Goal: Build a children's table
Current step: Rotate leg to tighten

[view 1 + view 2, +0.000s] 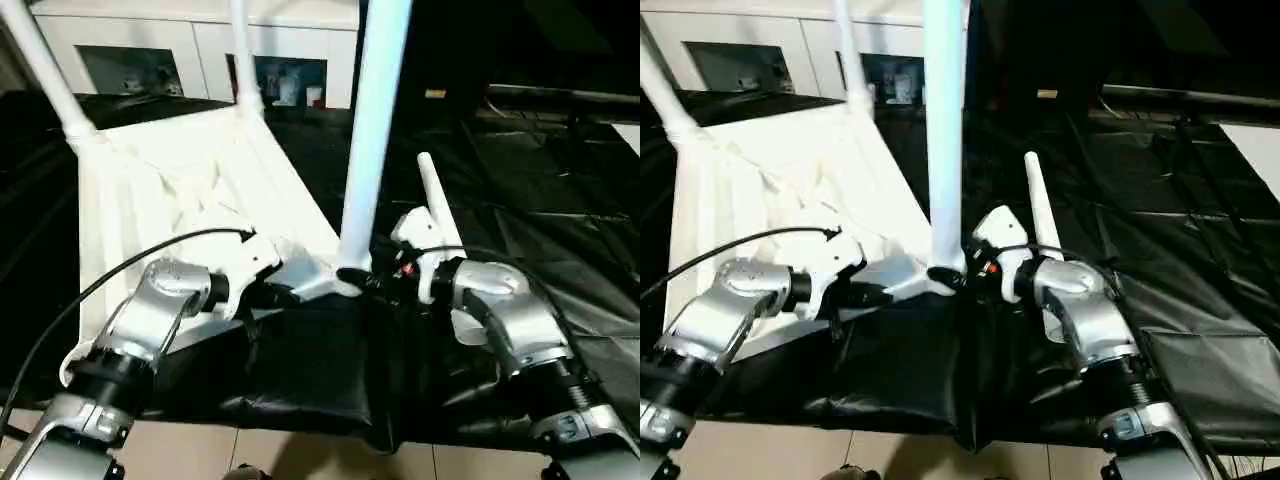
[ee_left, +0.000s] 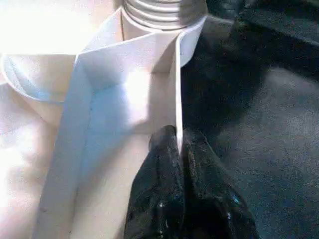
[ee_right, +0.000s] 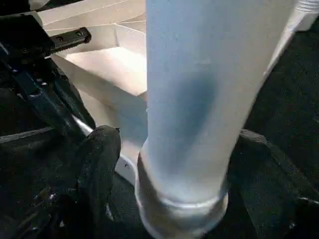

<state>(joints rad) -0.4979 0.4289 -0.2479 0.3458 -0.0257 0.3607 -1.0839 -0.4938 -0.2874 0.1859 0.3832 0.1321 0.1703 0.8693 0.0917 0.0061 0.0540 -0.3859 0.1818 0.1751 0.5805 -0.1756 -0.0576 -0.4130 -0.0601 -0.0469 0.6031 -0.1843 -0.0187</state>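
Observation:
The white tabletop (image 1: pixel 190 170) lies upside down on the black sheet, ribbed underside up. Two legs stand in its far sockets, one at the far left (image 1: pixel 45 70) and one further right (image 1: pixel 243 60). A third leg (image 1: pixel 372 130) stands upright in the near corner socket (image 2: pixel 159 12). My left gripper (image 1: pixel 280 295) is shut on the tabletop's thin rim wall (image 2: pixel 177 89) just beside that socket. My right gripper (image 1: pixel 365 278) is open around the base of that third leg (image 3: pixel 199 99), one finger (image 3: pixel 97 164) on each side. A fourth white leg (image 1: pixel 437 205) shows behind my right wrist.
A white glass-door cabinet (image 1: pixel 200 50) stands behind the tabletop. The black sheet (image 1: pixel 540 200) covers the work table to the right and ends in a folded edge near me, with pale tiles (image 1: pixel 300 455) beyond it. A black cable (image 1: pixel 120 270) arcs over my left forearm.

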